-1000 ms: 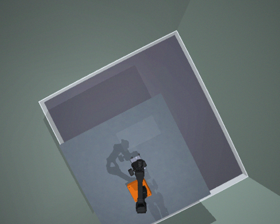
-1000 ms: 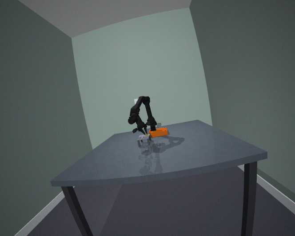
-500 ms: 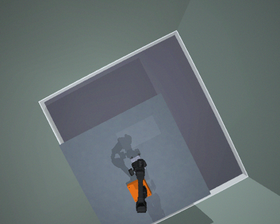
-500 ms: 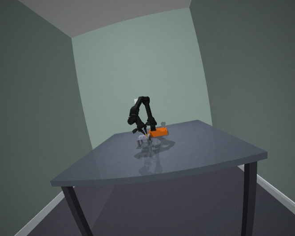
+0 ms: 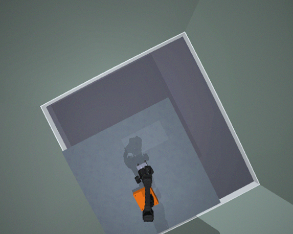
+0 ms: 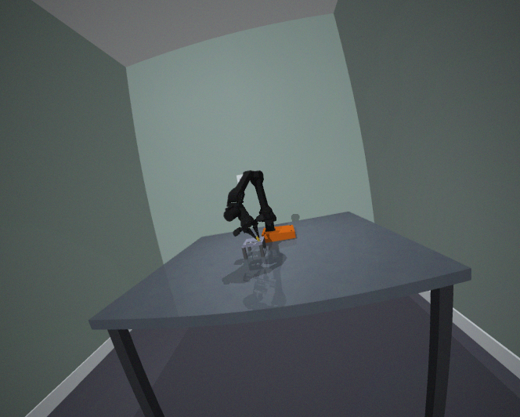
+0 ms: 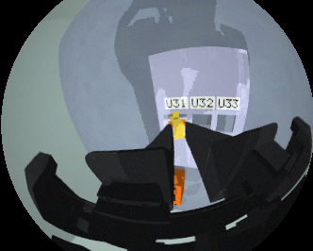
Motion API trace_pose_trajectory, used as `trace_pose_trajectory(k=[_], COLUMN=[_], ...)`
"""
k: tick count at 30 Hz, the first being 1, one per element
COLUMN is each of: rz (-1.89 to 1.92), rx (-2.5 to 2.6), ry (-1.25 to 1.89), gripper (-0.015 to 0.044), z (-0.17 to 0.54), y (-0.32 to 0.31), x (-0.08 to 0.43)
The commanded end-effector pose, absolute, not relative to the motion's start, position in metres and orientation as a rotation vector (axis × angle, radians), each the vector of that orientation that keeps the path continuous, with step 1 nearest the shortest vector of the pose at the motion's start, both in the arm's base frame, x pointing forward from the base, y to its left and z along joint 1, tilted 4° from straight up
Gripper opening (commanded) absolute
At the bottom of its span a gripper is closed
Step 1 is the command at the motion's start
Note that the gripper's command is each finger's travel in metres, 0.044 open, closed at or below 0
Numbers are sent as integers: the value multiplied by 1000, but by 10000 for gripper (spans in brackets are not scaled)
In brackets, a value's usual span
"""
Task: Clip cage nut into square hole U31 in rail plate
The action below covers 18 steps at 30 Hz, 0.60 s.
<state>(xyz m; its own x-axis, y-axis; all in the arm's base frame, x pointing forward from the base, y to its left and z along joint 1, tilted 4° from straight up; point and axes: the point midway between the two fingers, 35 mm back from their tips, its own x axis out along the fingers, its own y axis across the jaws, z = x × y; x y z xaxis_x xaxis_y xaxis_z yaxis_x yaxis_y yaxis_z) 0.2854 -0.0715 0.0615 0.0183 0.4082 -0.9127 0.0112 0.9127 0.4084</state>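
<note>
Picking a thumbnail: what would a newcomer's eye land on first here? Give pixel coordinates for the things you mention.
Probably the bright orange block (image 5: 139, 200) (image 6: 284, 233) under the black arm (image 5: 148, 192) (image 6: 261, 190). Next, the yellow cage nut (image 6: 258, 238) (image 7: 178, 129) between the end effector's fingertips, just below the U31 label (image 7: 176, 103) on the pale rail plate (image 5: 141, 166) (image 6: 247, 243) (image 7: 207, 71).
</note>
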Motion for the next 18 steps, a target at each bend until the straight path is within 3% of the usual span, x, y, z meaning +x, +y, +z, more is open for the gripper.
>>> trace_pose_trajectory(k=[1,18], rz=[327,339], rx=[349,360], ry=[1530,1528], gripper=[36,36], z=[61,60], y=[-71,-73], x=[285,285])
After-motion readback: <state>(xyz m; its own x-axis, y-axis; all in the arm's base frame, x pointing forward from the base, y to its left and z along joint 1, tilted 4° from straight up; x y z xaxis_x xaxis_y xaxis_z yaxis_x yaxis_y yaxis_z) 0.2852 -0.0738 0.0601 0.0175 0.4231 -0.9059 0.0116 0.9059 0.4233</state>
